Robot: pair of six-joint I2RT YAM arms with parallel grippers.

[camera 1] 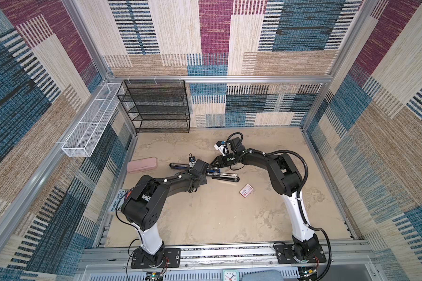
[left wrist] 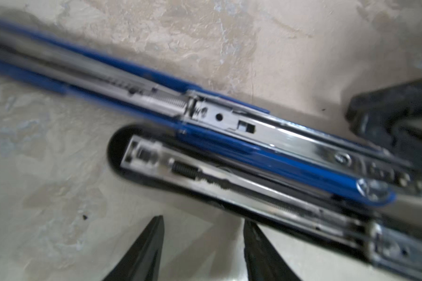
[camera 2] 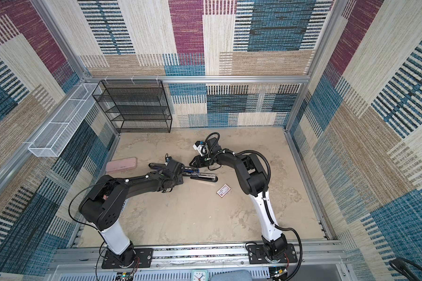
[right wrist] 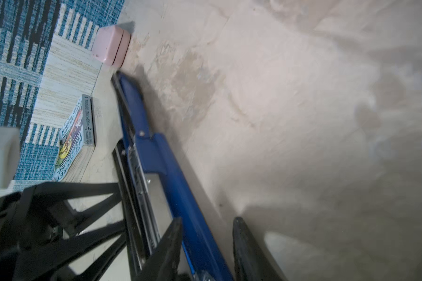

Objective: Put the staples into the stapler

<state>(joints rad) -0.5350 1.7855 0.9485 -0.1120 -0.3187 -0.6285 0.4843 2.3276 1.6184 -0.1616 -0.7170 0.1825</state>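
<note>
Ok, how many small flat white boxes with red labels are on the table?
1: the white box lies on the beige tabletop, right of the open blue stapler. The arms could hide others.

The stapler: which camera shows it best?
Left wrist view: the stapler fills it, open, metal channel and spring visible. Both top views show it small, partly under an arm; the right wrist view, mostly its blue side.

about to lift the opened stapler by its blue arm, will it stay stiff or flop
Probably floppy: the stapler lies splayed open, blue arm and black half side by side, so the free half may swing. Chrome rails and springs suggest it's heavy for its size. The glossy blue paint may slip in a grip.
</note>
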